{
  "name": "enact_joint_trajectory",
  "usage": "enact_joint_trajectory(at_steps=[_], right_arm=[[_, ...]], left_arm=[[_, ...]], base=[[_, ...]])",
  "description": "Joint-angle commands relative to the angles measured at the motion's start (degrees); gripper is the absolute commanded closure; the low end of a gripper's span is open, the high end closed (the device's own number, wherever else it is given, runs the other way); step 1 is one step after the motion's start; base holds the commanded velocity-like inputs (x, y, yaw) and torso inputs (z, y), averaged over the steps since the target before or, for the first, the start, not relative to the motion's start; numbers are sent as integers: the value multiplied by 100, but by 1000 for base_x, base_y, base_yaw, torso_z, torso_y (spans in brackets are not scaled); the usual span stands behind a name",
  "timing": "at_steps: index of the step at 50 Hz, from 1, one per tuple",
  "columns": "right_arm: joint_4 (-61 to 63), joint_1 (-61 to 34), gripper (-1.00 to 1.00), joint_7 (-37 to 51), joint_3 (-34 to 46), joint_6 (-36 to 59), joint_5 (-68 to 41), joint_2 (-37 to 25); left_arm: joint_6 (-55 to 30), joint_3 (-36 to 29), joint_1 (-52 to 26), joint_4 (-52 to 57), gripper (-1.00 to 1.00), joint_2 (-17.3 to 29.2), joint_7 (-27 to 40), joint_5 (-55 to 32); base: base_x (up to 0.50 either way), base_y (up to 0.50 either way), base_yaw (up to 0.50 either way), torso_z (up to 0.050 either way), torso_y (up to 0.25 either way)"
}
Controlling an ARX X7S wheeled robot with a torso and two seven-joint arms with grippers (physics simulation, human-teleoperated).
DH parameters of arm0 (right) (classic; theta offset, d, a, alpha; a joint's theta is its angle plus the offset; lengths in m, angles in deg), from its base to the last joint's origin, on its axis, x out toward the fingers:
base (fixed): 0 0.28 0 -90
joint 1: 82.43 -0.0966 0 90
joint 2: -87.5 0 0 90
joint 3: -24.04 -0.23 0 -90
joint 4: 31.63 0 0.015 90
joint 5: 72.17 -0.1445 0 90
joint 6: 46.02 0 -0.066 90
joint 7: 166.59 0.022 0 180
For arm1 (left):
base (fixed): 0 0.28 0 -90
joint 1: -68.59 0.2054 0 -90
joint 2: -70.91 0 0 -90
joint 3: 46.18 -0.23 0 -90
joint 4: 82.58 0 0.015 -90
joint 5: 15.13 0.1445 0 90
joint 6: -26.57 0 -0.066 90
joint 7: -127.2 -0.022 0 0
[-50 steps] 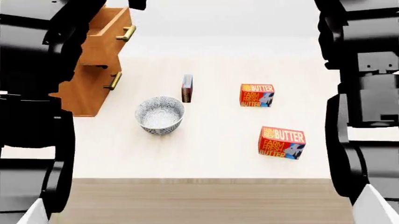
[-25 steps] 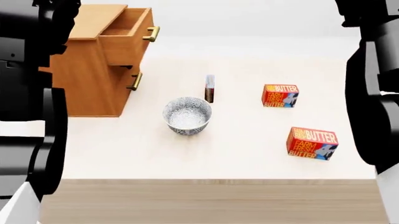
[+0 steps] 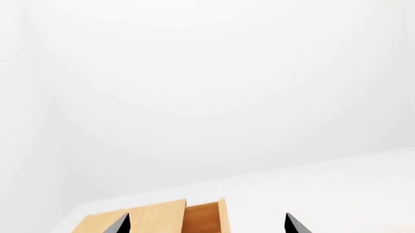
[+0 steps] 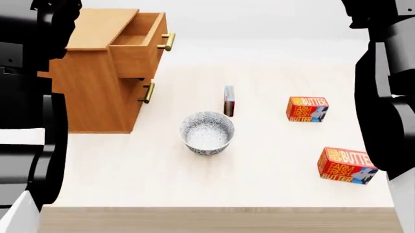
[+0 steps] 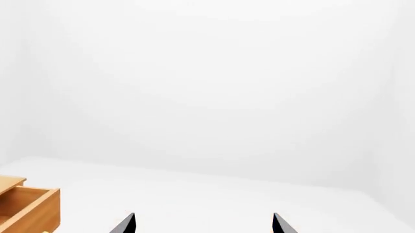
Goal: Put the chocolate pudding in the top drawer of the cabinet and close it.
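The chocolate pudding (image 4: 229,100), a thin box with a light blue edge, stands on edge on the table just behind a patterned bowl. The cabinet (image 4: 97,92) stands at the back left. Its top drawer (image 4: 139,46) is pulled open and looks empty; it also shows in the left wrist view (image 3: 204,219) and the right wrist view (image 5: 29,208). My left gripper (image 3: 204,228) is open, held high, with only its fingertips in view. My right gripper (image 5: 202,228) is open and empty, also held high. Both arms frame the head view's sides.
A patterned bowl (image 4: 207,132) sits mid-table in front of the pudding. Two FARM FRESH BUTTER boxes lie at the right, one (image 4: 307,108) farther back and one (image 4: 346,165) nearer. The table's front edge (image 4: 214,209) runs along the bottom.
The head view has shifted: the cabinet, bowl, pudding and butter boxes have all slid right and down in the picture. Nothing on the table has moved relative to the rest.
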Motion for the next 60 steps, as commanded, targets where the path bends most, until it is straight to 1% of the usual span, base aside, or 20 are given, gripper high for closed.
enact_joint_trajectory(at_steps=[1,28,30,33,36,41,47,60], right_arm=[[-23,41,-100,-53,-28,1,-1,23],[-14,81,-100,15,-109,72,-3,15],[-12,85,-100,22,-120,89,-8,10],[-12,80,-100,33,-136,104,-14,7],[-9,74,-100,18,-153,111,-27,8],[10,86,-100,-25,-150,108,-26,6],[21,98,-100,-43,-152,98,-31,4],[13,109,-100,-5,-122,124,9,1]], left_arm=[[2,-36,8,16,-100,12,-18,-28],[-6,-91,-5,5,-100,33,-33,-87],[166,-105,-318,-494,-100,-76,-46,-59],[436,-145,-685,-1147,-100,-196,-94,-16],[529,-160,-770,-1330,-100,-224,-110,-9],[545,-172,-779,-1352,-100,-215,-129,-21],[544,-186,-779,-1348,-100,-194,-143,-34],[523,-213,-764,-1317,-100,-151,-177,-68]], base=[[500,0,0,0,0],[500,0,0,0,1],[500,0,0,0,0],[64,0,0,0,0],[0,0,0,0,0],[0,0,0,0,0],[237,0,0,0,0],[0,3,0,0,0]])
